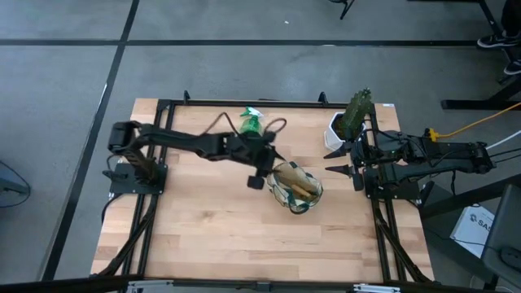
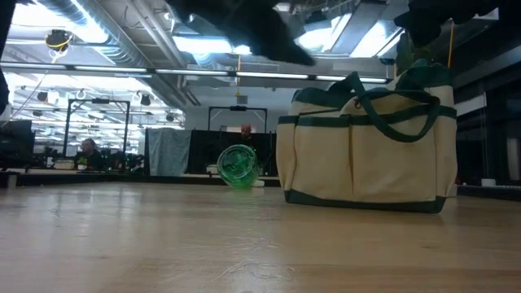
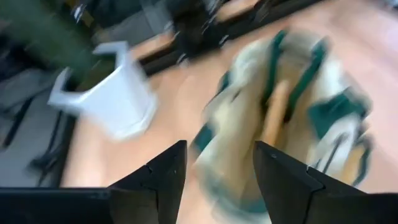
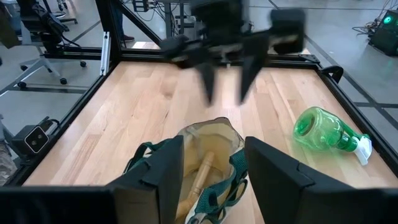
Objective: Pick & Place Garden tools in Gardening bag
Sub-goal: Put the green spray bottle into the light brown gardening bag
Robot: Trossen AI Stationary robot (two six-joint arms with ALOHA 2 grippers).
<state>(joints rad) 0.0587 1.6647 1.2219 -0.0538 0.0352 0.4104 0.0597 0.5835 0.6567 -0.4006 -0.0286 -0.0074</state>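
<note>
The beige gardening bag (image 1: 295,185) with green trim stands upright on its base at mid-table; it also shows in the low view (image 2: 366,146). A wooden tool handle (image 4: 202,171) lies inside it, also seen in the left wrist view (image 3: 277,112); which tool it belongs to is hidden. The green spray bottle (image 1: 251,122) lies on its side near the far edge, also in the right wrist view (image 4: 329,134). My left gripper (image 1: 260,172) hangs open and empty above the table just left of the bag (image 4: 225,87). My right gripper (image 1: 330,161) is open and empty right of the bag. The shears are not visible.
A white pot (image 1: 336,126) with a green plant (image 1: 358,110) stands at the far right, near my right gripper; it also shows in the left wrist view (image 3: 112,99). A black frame (image 1: 244,103) runs around the table. Bare wood lies in the near half.
</note>
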